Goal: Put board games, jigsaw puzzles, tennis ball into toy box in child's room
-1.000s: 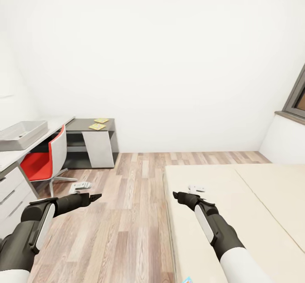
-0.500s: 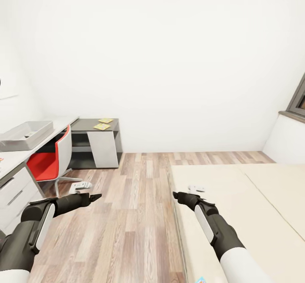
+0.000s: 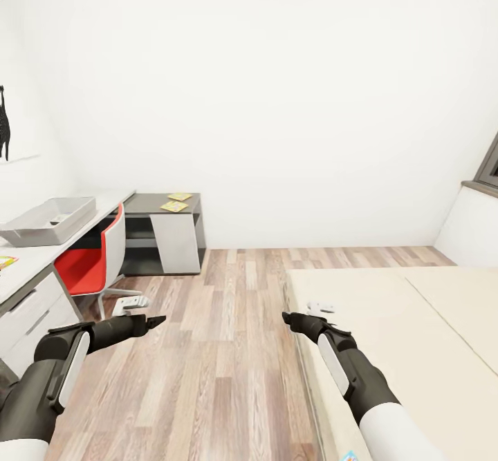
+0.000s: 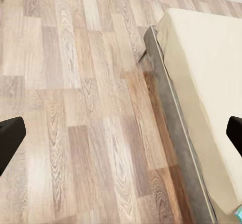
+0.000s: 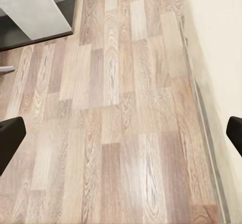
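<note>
**Base turning left, both end effectors empty**

Camera pans left since the earlier frames: whole scene slides right, more of the left wall and surface come in, a dark wall decal now shows at far left. Arms sit the same in the picture, so it's the view moving, not the things.

Left to right: surface (image 3: 34, 257) with white drawers along the left wall; toy box (image 3: 50, 220) sits on it, something small inside, can't tell what. A colourful flat item (image 3: 5, 262) lies on the surface near the left edge, mostly cropped. Red chair (image 3: 93, 260) is tucked beside. Dark corner section carries the two jigsaw puzzles (image 3: 176, 202), lying flat, close together. Left end effector (image 3: 152, 321) hovers over the floor (image 3: 221, 350), fingers wide apart in the wrist view, nothing held. Right end effector (image 3: 289, 318) looks likewise wide open and empty, over the bed (image 3: 401, 336) edge. A blue scrap at the bottom edge on the bed is likely a board game (image 3: 349, 457), mostly cut off.

Step in hand: looks like repositioning. Best to finish the turn and square up to one target before reaching; keep arms tucked clear of the chair and bed frame.
</note>
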Motion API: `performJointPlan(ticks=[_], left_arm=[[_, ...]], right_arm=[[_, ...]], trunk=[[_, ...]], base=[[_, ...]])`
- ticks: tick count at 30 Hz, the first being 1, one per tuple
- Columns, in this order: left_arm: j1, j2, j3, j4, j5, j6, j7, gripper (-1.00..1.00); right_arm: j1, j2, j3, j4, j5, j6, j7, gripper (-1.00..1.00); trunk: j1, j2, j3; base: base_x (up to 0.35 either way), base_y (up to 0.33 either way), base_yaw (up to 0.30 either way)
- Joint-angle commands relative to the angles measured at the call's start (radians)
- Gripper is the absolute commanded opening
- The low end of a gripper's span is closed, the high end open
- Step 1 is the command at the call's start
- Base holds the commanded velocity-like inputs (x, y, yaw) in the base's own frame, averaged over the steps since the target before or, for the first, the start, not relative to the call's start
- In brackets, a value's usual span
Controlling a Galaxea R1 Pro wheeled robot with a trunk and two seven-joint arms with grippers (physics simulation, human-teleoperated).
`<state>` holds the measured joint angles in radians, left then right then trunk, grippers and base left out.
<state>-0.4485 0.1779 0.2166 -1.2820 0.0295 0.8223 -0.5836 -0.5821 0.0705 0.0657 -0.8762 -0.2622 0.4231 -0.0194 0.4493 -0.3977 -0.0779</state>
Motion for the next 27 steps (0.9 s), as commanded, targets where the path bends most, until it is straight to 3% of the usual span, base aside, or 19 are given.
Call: performJointPlan(ticks=[1, 27], left_arm=[[-0.001, 0.000, 0.001, 0.000, 0.003, 0.008, -0.002, 1.00], [-0.001, 0.000, 0.001, 0.000, 0.003, 0.009, -0.001, 1.00]], right_arm=[[-0.001, 0.000, 0.000, -0.001, -0.005, 0.005, -0.002, 1.00], [-0.001, 0.000, 0.000, -0.011, -0.010, 0.005, 0.003, 1.00]], trunk=[[0.001, -0.002, -0.002], [0.001, -0.002, -0.002]], base=[[0.000, 0.197, 0.000], [0.028, 0.198, -0.008]])
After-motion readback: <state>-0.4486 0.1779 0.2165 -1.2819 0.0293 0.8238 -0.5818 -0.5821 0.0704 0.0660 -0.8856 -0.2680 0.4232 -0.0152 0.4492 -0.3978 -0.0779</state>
